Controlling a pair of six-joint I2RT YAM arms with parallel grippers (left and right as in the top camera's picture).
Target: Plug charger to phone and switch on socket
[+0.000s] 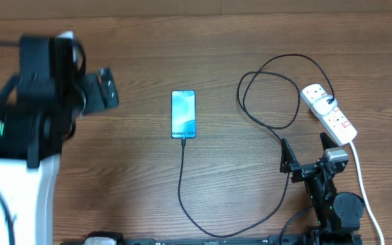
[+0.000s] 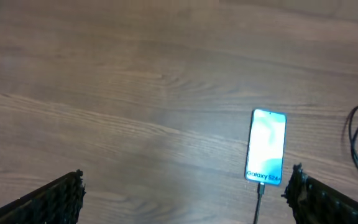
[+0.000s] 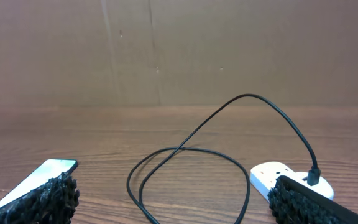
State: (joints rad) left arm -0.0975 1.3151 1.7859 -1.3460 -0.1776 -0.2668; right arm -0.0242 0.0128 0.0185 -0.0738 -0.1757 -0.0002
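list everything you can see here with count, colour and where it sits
phone: one, dark frame with a lit blue-teal screen, flat in the middle of the table
charger: one, thin black cable, runs from the phone's near end, curves along the near edge, loops on the right and ends at a black plug in the socket
socket: one, white strip with small red switches, right side of the table
white cord: one, thick, runs from the socket toward the near right edge
table: one, brown wood grain
left gripper: one, black, open and empty, raised on the left
right gripper: one, black, open and empty, near right, beside the socket
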